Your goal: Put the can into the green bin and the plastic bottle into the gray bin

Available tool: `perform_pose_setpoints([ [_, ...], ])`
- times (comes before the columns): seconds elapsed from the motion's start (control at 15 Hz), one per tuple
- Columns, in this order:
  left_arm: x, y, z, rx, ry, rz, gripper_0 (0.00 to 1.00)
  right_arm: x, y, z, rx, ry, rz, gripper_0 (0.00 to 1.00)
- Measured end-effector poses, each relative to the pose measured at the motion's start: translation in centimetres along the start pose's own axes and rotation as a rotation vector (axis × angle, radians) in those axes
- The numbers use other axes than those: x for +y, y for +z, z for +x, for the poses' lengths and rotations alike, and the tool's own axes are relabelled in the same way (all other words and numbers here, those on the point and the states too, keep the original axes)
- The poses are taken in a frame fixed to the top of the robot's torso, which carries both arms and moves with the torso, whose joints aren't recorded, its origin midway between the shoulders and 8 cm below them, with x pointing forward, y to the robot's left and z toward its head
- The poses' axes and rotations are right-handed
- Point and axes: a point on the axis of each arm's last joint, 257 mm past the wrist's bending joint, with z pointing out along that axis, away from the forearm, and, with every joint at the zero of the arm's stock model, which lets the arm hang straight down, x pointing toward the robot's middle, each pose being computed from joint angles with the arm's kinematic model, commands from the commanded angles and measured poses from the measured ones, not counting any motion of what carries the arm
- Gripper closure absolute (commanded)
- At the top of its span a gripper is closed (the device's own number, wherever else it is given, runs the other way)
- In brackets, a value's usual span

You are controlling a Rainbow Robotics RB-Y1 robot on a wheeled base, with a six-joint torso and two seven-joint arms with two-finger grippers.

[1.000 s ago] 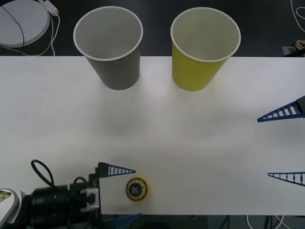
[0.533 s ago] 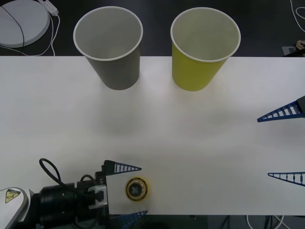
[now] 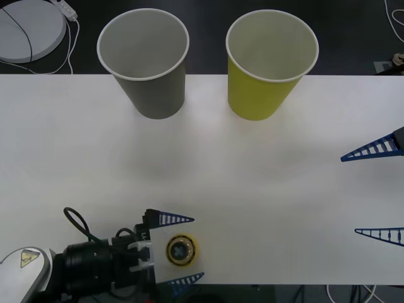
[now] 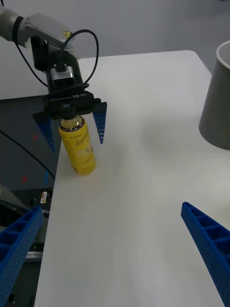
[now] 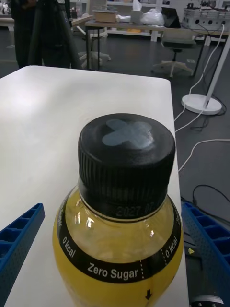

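Observation:
The plastic bottle (image 3: 182, 250) stands upright close to the table's near edge, yellow with a dark cap (image 5: 126, 144). My left gripper (image 3: 197, 247) is open around it, one blue finger on each side with a gap to the bottle (image 4: 79, 148). The gray bin (image 3: 144, 63) stands at the back left and the green bin (image 3: 268, 66) at the back right, both upright. My right gripper (image 3: 350, 194) hangs open over the table's right edge, holding nothing. The can is out of view.
The white table (image 3: 252, 189) runs bare between the bottle and the two bins. A white round base (image 3: 28, 28) with a cable lies on the floor beyond the far left corner. The table's near edge runs just in front of the bottle.
My left gripper has slid to the right along the near edge, so its fingers now flank the bottle on both sides. Bottle, bins and right arm stayed still.

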Motion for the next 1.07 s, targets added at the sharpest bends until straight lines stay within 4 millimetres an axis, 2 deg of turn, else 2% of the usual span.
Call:
perform_pose_setpoints([
  [0.47,0.09,0.55,0.11,-0.005,-0.010,0.007,0.00,0.00,0.00,0.00,0.000,0.000,0.000,0.00],
  [0.53,0.01,0.60,0.06,-0.007,-0.012,0.008,0.09,0.00,0.00,0.00,0.000,0.000,0.000,0.00],
  [0.6,-0.05,0.61,0.04,-0.008,-0.013,0.009,0.75,0.00,0.00,0.00,0.000,0.000,0.000,0.00],
  [0.67,-0.07,0.63,-0.03,-0.011,-0.012,0.009,1.00,0.00,0.00,0.00,0.000,0.000,0.000,0.00],
  [1.07,-0.45,0.61,-0.18,-0.021,-0.002,0.010,1.00,0.00,0.00,0.00,0.000,0.000,0.000,0.00],
])
